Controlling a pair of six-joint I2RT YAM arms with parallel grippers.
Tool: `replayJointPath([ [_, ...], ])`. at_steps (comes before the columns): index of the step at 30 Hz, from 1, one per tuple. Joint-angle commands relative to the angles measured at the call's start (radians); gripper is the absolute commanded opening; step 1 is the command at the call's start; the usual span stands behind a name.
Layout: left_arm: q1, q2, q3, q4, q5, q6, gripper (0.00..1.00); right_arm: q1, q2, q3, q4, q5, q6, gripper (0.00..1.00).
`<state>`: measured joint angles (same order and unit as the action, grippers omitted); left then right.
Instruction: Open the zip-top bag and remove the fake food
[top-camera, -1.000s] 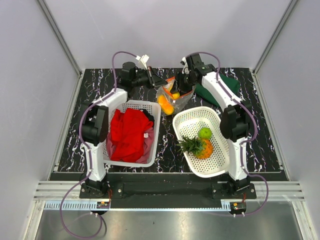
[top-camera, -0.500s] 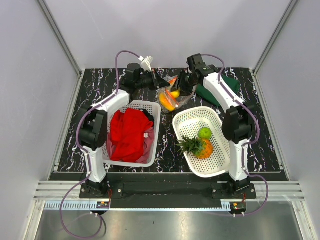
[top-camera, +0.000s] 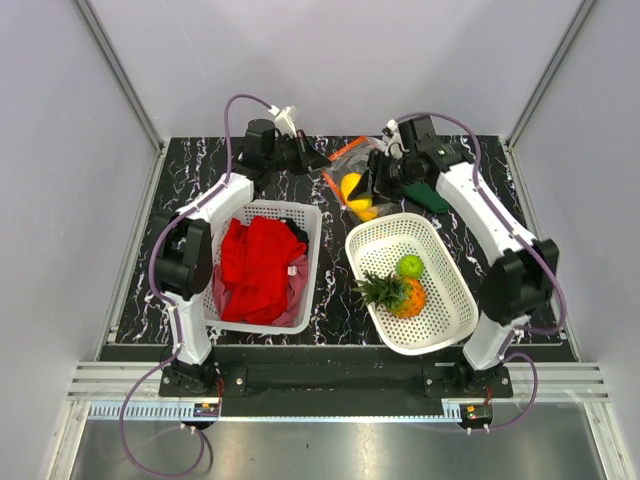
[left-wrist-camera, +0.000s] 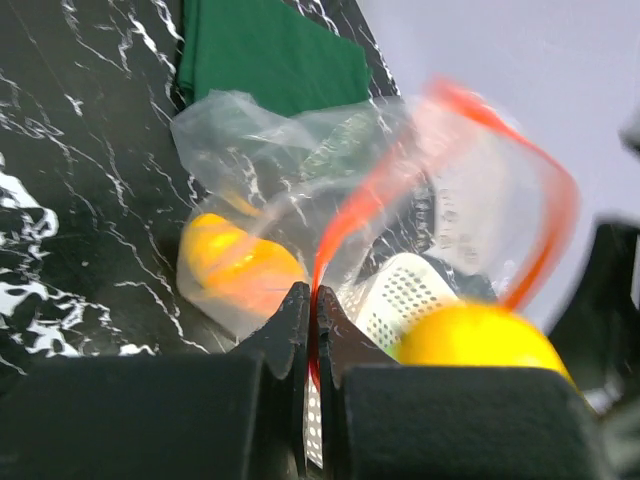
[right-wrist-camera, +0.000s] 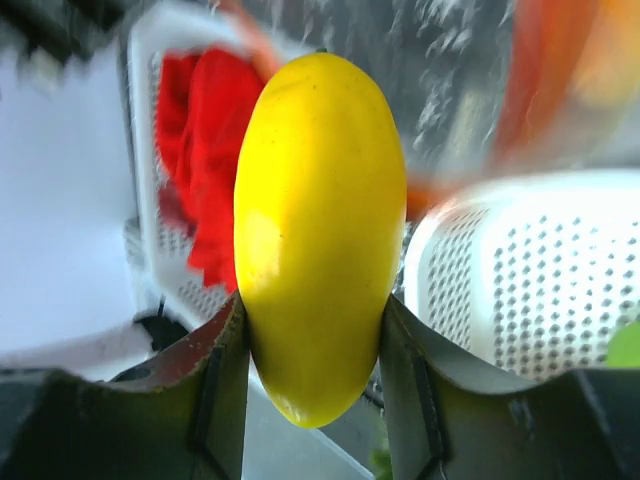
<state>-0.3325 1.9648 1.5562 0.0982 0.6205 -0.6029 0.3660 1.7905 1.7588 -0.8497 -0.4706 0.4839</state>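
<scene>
The zip-top bag (top-camera: 352, 153) hangs at the back middle of the table; in the left wrist view (left-wrist-camera: 300, 150) its red-orange strip is spread wide. My left gripper (top-camera: 322, 160) is shut on that strip (left-wrist-camera: 312, 295). An orange piece (left-wrist-camera: 235, 268) lies inside the bag (top-camera: 364, 211). My right gripper (top-camera: 366, 186) is shut on the yellow oblong piece (right-wrist-camera: 318, 230), held beside the bag's mouth (top-camera: 350, 186). The green round fruit (top-camera: 409, 265) and the pineapple (top-camera: 398, 293) lie in the right white basket (top-camera: 440, 320).
The left white basket (top-camera: 312, 225) holds a red cloth (top-camera: 258, 265). A dark green cloth (top-camera: 432, 197) lies under my right arm, and it also shows behind the bag in the left wrist view (left-wrist-camera: 270, 50). The right basket's far rim (top-camera: 385, 222) is just below the bag.
My right gripper has drawn back to the right and toward the right basket with the yellow piece. The bag's mouth has stretched open. My left gripper has kept its hold.
</scene>
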Motion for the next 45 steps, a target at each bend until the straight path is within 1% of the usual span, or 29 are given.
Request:
replayJointPath([
  [1,0.024,-0.009,0.057,0.037,0.001,-0.015,0.00,-0.013,-0.180,-0.142,0.038,-0.196,-0.064,0.00],
  [3,0.024,-0.006,0.058,0.050,-0.001,-0.029,0.00,-0.013,-0.232,-0.171,0.032,-0.201,-0.061,0.00],
  [5,0.024,-0.009,0.054,0.057,0.007,-0.041,0.00,-0.013,-0.302,-0.215,-0.003,-0.154,-0.091,0.00],
  [6,0.024,-0.014,0.051,0.057,0.002,-0.041,0.00,-0.013,-0.322,-0.228,-0.030,-0.043,-0.112,0.00],
  [8,0.027,-0.017,0.048,0.055,-0.010,-0.044,0.00,-0.013,-0.370,-0.246,-0.121,0.108,-0.152,0.00],
  [9,0.030,-0.015,0.048,0.057,-0.008,-0.057,0.00,-0.013,-0.385,-0.286,-0.141,0.235,-0.154,0.00],
  [11,0.036,-0.012,0.051,0.061,-0.001,-0.067,0.00,-0.022,-0.430,-0.358,-0.158,0.334,-0.159,0.00],
  [12,0.038,-0.011,0.053,0.055,-0.001,-0.074,0.00,-0.033,-0.442,-0.434,-0.160,0.449,-0.145,0.00],
  [13,0.042,-0.009,0.053,0.055,0.001,-0.077,0.00,-0.038,-0.448,-0.470,-0.158,0.502,-0.115,0.00],
  [14,0.044,-0.009,0.056,0.055,0.002,-0.080,0.00,-0.042,-0.462,-0.504,-0.155,0.530,-0.108,0.00],
  [15,0.046,-0.010,0.056,0.057,0.005,-0.086,0.00,-0.047,-0.465,-0.560,-0.150,0.517,-0.100,0.00],
  [18,0.053,-0.018,0.054,0.054,0.010,-0.084,0.00,-0.059,-0.476,-0.642,-0.118,0.449,-0.087,0.01],
  [19,0.056,-0.021,0.056,0.051,0.013,-0.083,0.00,-0.061,-0.476,-0.651,-0.114,0.452,-0.082,0.03],
  [20,0.058,-0.027,0.054,0.051,0.015,-0.084,0.00,-0.061,-0.474,-0.662,-0.114,0.464,-0.080,0.07],
  [21,0.061,-0.029,0.053,0.049,0.018,-0.083,0.00,-0.061,-0.473,-0.667,-0.117,0.495,-0.076,0.19],
  [23,0.061,-0.030,0.053,0.049,0.025,-0.083,0.00,-0.061,-0.468,-0.673,-0.121,0.509,-0.074,0.39],
  [24,0.061,-0.032,0.054,0.049,0.034,-0.083,0.00,-0.062,-0.471,-0.671,-0.127,0.500,-0.079,0.54],
  [25,0.061,-0.032,0.053,0.049,0.036,-0.083,0.00,-0.061,-0.474,-0.668,-0.129,0.491,-0.083,0.61],
  [28,0.061,-0.038,0.047,0.060,0.047,-0.093,0.00,-0.061,-0.490,-0.630,-0.146,0.495,-0.093,0.74],
  [30,0.061,-0.047,0.047,0.069,0.053,-0.101,0.00,-0.061,-0.497,-0.570,-0.153,0.492,-0.114,0.78],
  [31,0.061,-0.050,0.048,0.072,0.051,-0.101,0.00,-0.061,-0.497,-0.544,-0.157,0.494,-0.120,0.81],
  [32,0.061,-0.053,0.048,0.075,0.050,-0.100,0.00,-0.061,-0.493,-0.489,-0.155,0.487,-0.123,0.82],
  [34,0.061,-0.052,0.053,0.078,0.053,-0.106,0.00,-0.061,-0.464,-0.434,-0.131,0.474,-0.146,0.82],
  [35,0.061,-0.049,0.053,0.084,0.058,-0.110,0.00,-0.059,-0.445,-0.365,-0.121,0.414,-0.151,0.82],
  [36,0.061,-0.041,0.053,0.089,0.058,-0.118,0.00,-0.055,-0.422,-0.325,-0.108,0.393,-0.165,0.81],
  [37,0.059,-0.040,0.050,0.095,0.059,-0.123,0.00,-0.049,-0.372,-0.280,-0.104,0.377,-0.172,0.80],
  [38,0.059,-0.040,0.047,0.110,0.059,-0.129,0.00,-0.039,-0.344,-0.187,-0.101,0.371,-0.176,0.79],
  [42,0.056,-0.041,0.035,0.123,0.059,-0.140,0.00,0.014,-0.192,0.052,-0.091,0.356,-0.200,0.74],
  [45,0.056,-0.055,0.024,0.126,0.056,-0.136,0.00,0.068,-0.022,0.247,-0.103,0.378,-0.211,0.72],
])
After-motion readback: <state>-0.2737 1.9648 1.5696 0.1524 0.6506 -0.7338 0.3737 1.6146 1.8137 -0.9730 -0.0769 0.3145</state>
